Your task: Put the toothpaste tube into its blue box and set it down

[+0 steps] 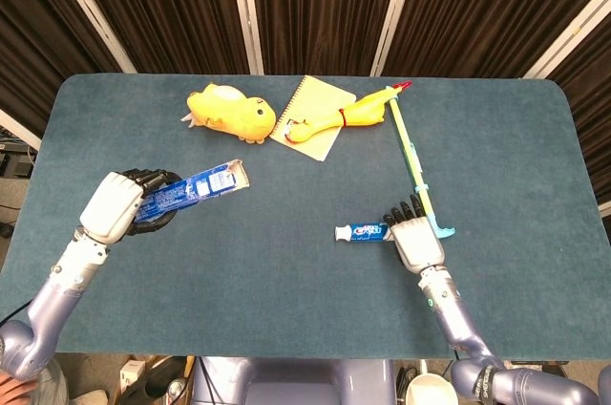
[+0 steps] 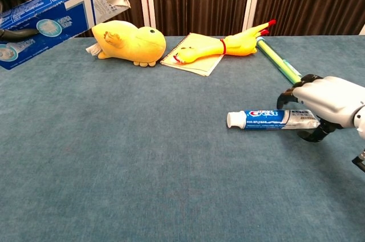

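The white and blue toothpaste tube lies flat on the teal table, cap pointing left. My right hand arches over the tube's flat tail end. Its fingers curve down behind the tube and the thumb sits in front, with a gap around the tube. I see no firm grip, and the tube still rests on the table. My left hand holds the blue box in the air at the left. The box's open flap end points right.
A yellow plush duck, a yellow notepad and a rubber chicken lie at the back. A green and blue stick runs from the chicken down to a teal end beside my right hand.
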Controlling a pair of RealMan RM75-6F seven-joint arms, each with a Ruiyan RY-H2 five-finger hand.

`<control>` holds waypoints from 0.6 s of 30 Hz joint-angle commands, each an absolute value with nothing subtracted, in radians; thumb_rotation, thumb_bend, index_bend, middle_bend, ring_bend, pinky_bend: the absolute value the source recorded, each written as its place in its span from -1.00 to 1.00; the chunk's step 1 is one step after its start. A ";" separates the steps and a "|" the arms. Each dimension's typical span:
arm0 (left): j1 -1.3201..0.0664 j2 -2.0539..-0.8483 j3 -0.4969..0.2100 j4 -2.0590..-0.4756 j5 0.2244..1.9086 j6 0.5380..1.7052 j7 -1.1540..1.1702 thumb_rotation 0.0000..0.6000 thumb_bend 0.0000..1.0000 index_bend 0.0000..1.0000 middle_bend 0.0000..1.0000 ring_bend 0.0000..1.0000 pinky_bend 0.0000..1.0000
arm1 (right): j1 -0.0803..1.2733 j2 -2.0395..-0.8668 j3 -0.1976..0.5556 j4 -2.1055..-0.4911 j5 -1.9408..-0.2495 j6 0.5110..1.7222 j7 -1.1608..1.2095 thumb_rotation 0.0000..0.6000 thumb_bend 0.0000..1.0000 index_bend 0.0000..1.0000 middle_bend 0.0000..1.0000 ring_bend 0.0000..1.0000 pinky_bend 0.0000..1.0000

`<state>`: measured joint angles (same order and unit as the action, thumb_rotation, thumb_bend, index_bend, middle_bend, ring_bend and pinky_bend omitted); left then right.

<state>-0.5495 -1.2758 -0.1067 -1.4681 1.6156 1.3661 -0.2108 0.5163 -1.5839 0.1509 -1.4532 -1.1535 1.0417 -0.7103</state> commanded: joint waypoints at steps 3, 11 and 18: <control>-0.550 -1.278 -0.106 -1.466 1.621 1.367 -0.209 1.00 -0.03 -0.05 0.20 0.14 0.18 | 0.512 -1.597 0.132 -1.420 -1.181 1.065 -0.671 1.00 -0.25 0.12 0.08 -0.15 -0.52; -0.549 -1.283 -0.104 -1.469 1.629 1.369 -0.203 1.00 -0.03 -0.05 0.20 0.14 0.18 | 0.502 -1.575 0.106 -1.435 -1.217 1.088 -0.626 1.00 -0.12 0.47 0.37 0.13 -0.21; -0.564 -1.332 -0.112 -1.431 1.653 1.389 -0.274 1.00 -0.03 -0.05 0.21 0.14 0.18 | 0.513 -1.480 0.118 -1.545 -1.347 1.152 -0.543 1.00 -0.10 0.49 0.38 0.15 -0.19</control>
